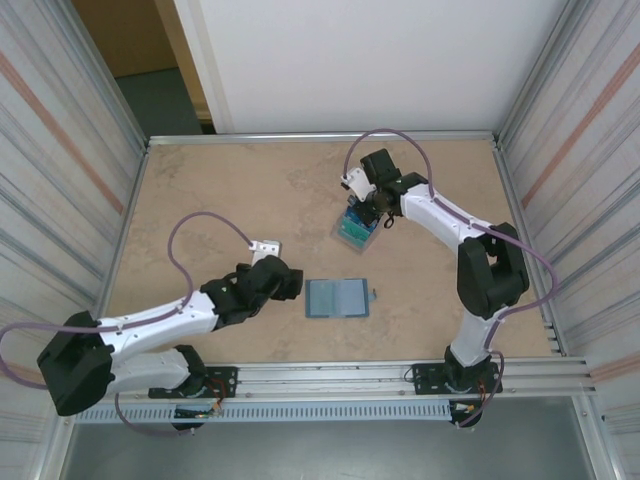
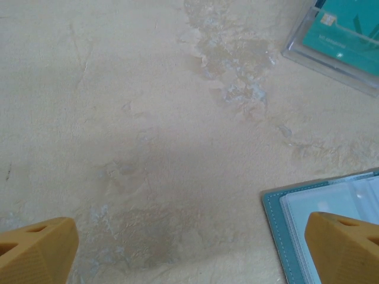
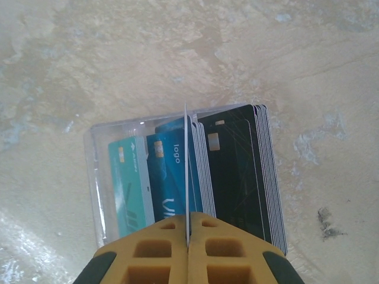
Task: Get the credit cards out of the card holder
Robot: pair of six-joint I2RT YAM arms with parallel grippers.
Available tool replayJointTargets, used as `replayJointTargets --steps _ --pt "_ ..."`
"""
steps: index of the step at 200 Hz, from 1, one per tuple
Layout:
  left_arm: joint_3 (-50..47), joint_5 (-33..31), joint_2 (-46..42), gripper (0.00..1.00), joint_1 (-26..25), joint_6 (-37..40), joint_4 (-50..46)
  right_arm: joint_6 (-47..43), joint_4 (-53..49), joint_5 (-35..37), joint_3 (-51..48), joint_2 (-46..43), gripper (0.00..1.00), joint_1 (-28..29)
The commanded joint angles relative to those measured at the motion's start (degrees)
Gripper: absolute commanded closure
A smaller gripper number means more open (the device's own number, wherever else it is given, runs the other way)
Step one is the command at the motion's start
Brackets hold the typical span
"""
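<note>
Your right gripper (image 3: 188, 220) pinches one card (image 3: 186, 148) edge-on above the clear tray (image 3: 93, 177) of cards (image 3: 237, 177) | your left gripper (image 2: 189, 239) spread wide beside the open wallet (image 2: 273, 219)

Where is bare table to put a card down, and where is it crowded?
Bare: the far left corner of the table, beyond the left gripper, and the strip between the card holder and the right arm. Crowded: the clear tray of credit cards, under the right gripper.
</note>
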Motion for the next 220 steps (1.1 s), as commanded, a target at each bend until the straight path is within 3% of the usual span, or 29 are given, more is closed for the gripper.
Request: replayJointTargets --steps 1,54,107,161,190,220 --pt "-1.2 0.6 -2.2 0.01 0.8 -0.1 2.0 -1.8 -2.0 -0.2 2.4 1.7 1.00 -0.5" --pt "-2.1 0.5 -4.1 0.01 1.3 -0.6 1.5 -2.0 -3.4 0.4 3.1 4.2 0.99 -1.0" --pt "-2.6 0.5 -4.7 0.01 1.5 -0.7 1.4 -2.0 -4.5 1.7 4.0 5.6 0.80 -1.1" --pt "-2.9 0.3 -5.1 0.01 1.6 -1.2 1.1 -0.3 -4.5 3.0 4.3 4.8 0.77 -1.1" --pt "-3.1 -0.7 -5.8 0.01 1.6 -1.8 0.6 3.6 -4.3 1.7 3.5 1.7 0.76 -0.8" --pt "-3.6 -2.2 -7.0 0.01 1.9 -3.1 0.2 13.5 -5.0 6.0 1.8 -2.6 0.75 1.2"
